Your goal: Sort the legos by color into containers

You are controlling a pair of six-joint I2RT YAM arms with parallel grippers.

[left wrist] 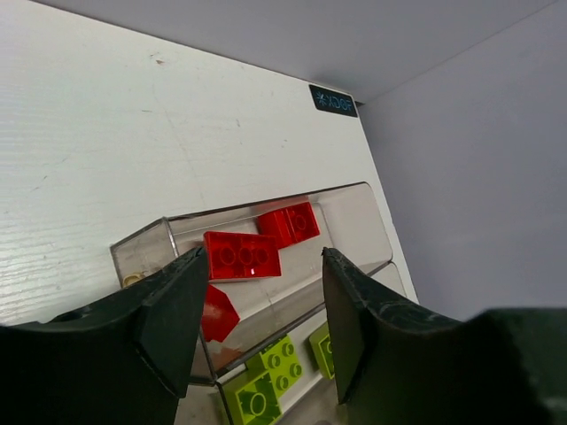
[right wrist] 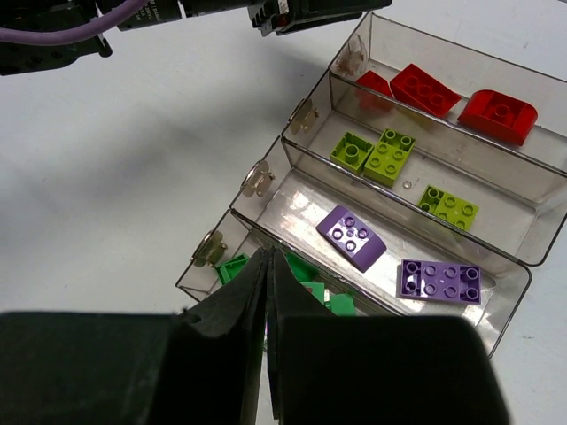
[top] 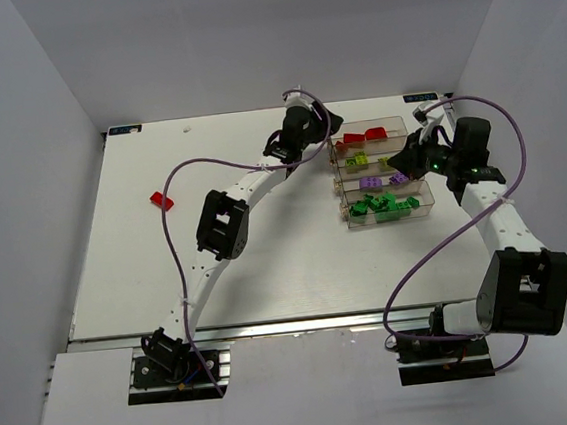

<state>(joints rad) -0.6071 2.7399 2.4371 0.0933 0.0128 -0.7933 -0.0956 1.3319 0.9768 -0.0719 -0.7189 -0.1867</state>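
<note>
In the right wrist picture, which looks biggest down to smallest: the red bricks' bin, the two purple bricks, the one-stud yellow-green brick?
1. red bricks' bin, by far.
2. sloped purple brick and flat purple brick: much alike, no ranking.
3. one-stud yellow-green brick, smallest.

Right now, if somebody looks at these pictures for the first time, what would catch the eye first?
First, the row of four clear containers right of the middle of the table, with legos sorted by colour. Next, one lone red brick lies far off on the left side. The left gripper hangs open near the red bricks, and the right gripper is shut above the containers.
</note>
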